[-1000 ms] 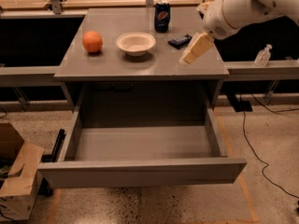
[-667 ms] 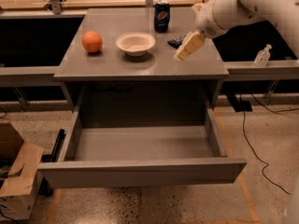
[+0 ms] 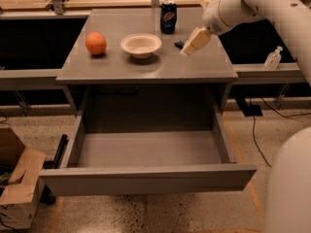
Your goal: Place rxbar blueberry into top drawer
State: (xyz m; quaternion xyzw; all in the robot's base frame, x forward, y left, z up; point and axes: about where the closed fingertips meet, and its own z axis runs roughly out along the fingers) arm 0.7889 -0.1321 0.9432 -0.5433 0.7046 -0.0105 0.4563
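Note:
The rxbar blueberry [image 3: 179, 44] is a small dark bar lying on the grey cabinet top [image 3: 146, 68], right of the bowl and in front of the can. Only its left end shows; my gripper covers the rest. My gripper [image 3: 191, 46] hangs from the white arm at the upper right, just above the bar's right end, pointing down and left. The top drawer [image 3: 146, 177] is pulled fully out below the cabinet top, and its grey inside [image 3: 146, 149] holds nothing.
A Pepsi can [image 3: 168, 17] stands at the back of the top, just behind the bar. A white bowl [image 3: 141, 44] and an orange [image 3: 95, 43] sit to the left. A cardboard box [image 3: 19, 188] is on the floor at left. A clear bottle [image 3: 273, 58] stands on the right ledge.
My gripper has moved a little left and toward the back, closing in on the dark bar. The drawer and the other objects have not moved.

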